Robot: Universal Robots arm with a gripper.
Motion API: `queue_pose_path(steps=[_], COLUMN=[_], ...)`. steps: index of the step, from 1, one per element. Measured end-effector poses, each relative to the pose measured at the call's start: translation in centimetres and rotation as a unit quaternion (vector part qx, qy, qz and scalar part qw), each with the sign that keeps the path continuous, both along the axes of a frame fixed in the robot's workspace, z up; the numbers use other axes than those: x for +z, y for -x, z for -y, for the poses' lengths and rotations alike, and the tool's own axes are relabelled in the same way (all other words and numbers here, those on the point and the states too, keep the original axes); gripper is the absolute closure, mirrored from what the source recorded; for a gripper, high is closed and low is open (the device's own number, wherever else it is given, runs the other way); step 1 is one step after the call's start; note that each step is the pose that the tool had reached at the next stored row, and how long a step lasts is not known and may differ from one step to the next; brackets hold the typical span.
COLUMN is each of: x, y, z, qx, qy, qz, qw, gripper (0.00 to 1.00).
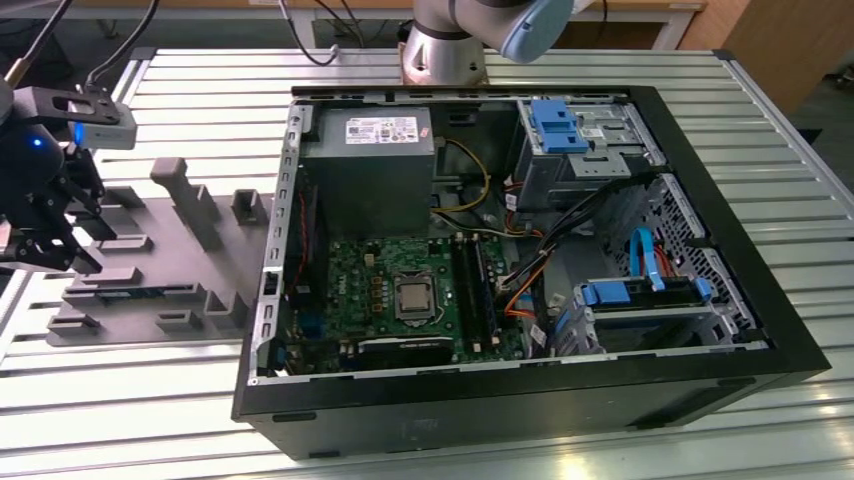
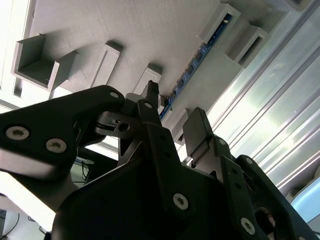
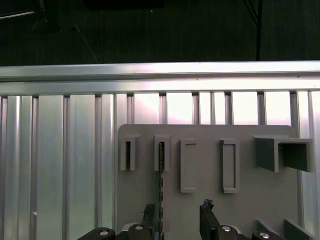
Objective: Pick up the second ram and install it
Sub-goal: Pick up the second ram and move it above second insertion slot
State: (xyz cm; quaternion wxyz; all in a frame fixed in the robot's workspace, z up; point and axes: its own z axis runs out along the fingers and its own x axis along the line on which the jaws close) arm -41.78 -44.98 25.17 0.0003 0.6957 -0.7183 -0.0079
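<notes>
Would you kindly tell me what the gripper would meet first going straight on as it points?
Likely the second ram, on edge in the grey holder, ahead of the open gripper; depth unclear.

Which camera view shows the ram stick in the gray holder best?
The second wrist view: the ram stick shows its blue face and chips, standing in the gray holder. The first wrist view sees it edge-on, a thin line. The exterior view shows a small bluish strip in the holder.
</notes>
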Motion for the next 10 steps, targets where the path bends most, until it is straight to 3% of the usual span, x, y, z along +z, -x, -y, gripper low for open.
queue_pose_path(steps=[10], x=[0.0], y=[0.0], z=[0.0], qx=[0.0], qy=[0.0], qz=[0.0002], qw=[1.0], gripper=[0.54])
